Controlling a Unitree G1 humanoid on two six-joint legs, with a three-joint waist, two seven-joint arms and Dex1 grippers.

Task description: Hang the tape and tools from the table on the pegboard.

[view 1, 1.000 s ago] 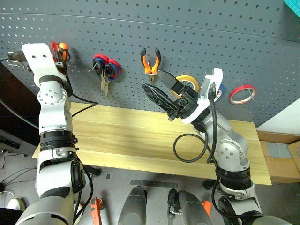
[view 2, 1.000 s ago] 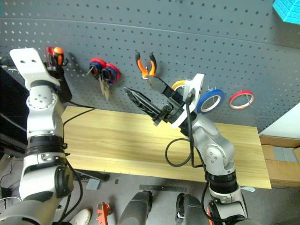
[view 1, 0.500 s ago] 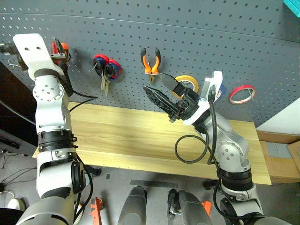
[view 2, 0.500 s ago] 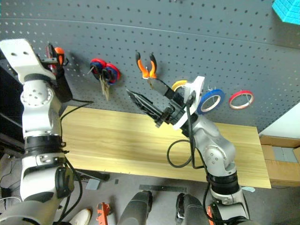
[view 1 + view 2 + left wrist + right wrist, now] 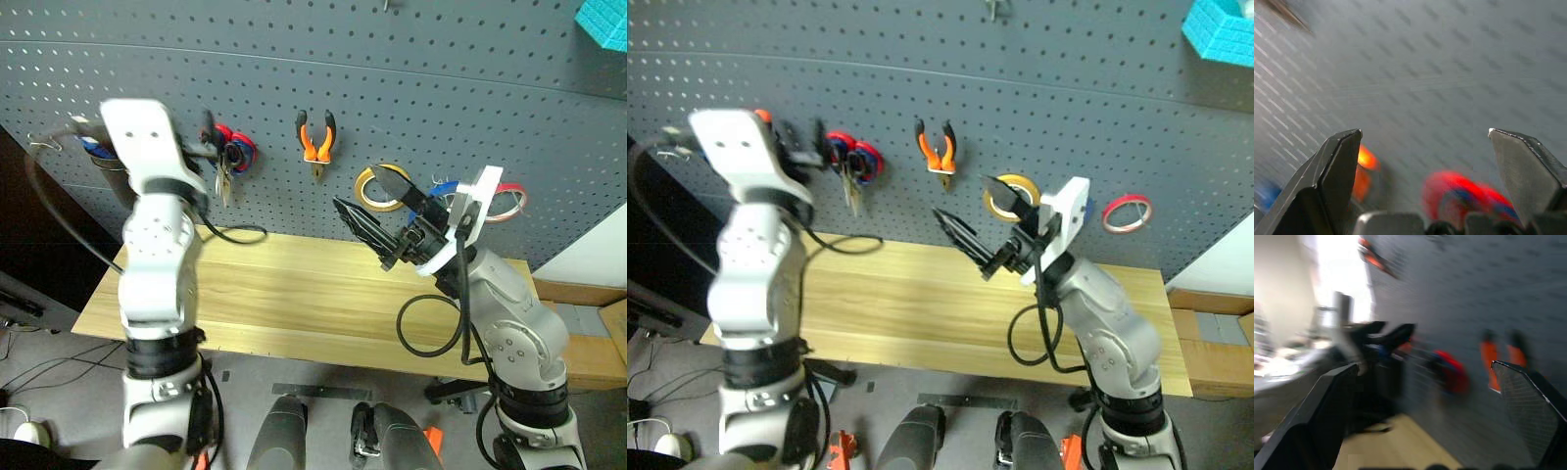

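Right gripper (image 5: 377, 211) hovers over the table (image 5: 284, 294), fingers spread wide, empty. Left gripper (image 5: 1425, 147) likewise gapes empty near the pegboard (image 5: 411, 88). Beyond both, the orange-handled pliers (image 5: 315, 139) and blue tape (image 5: 446, 186) hang on hooks.

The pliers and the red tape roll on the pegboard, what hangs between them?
In the right eye view, a yellow tape roll hangs on the pegboard between the orange-handled pliers and the red tape roll; the open right gripper partly crosses it.
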